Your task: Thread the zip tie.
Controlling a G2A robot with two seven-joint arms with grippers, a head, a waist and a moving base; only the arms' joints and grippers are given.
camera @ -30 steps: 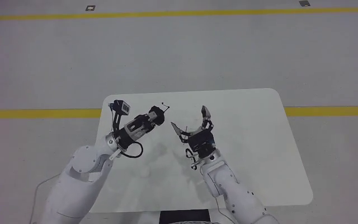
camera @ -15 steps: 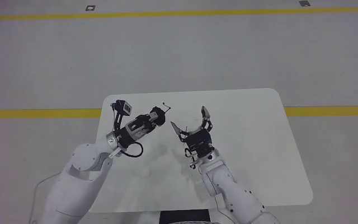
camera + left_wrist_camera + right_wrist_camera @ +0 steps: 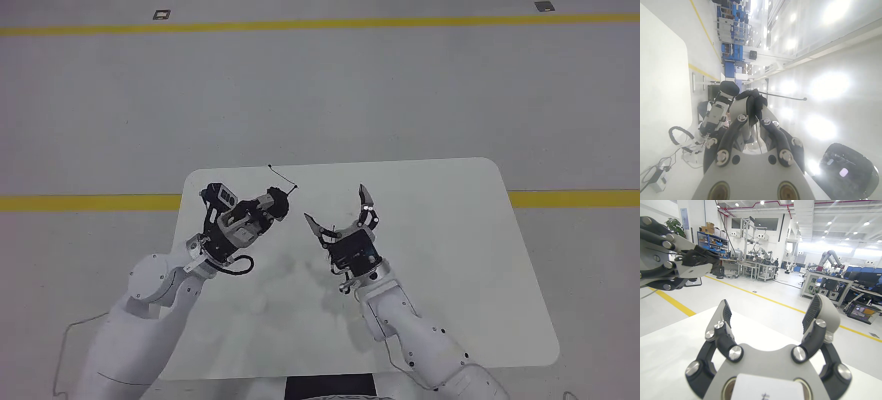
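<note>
Table (image 3: 450, 250) white, rounded corners, set on a pale floor with a yellow line (image 3: 90, 203) running behind it. Both arms are raised above the table's middle, on the side farther from the robot. The tools face one another with a gap between them.

Left tool (image 3: 278, 203): clenched on the zip tie (image 3: 283, 177). Its tip is wrapped in black material and pressed together. The zip tie is thin and black, gripped near one end. Its free length sticks out past the tool toward the table's far edge in the top view. It hangs in the air, touching nothing else.

From the left wrist camera the zip tie (image 3: 783, 96) runs out nearly straight from the closed left tool (image 3: 754, 96). There is a small thickened knob at its free end. A thin dark strand also runs back between the fingers toward the wrist; cannot tell whether it belongs to the tie.

Right tool (image 3: 335, 205): released, fingers spread wide, nothing between them. From its own camera the right tool (image 3: 770, 302) shows ribbed dark pads (image 3: 810, 311) on the inner faces. It is held above the table (image 3: 668, 342) near the far edge. The left tool (image 3: 696, 256) shows farther off and higher, black-wrapped tip pointing across.

The zip tie is apart from the right tool, its gripped end near but clear of that tool's closer finger.
</note>
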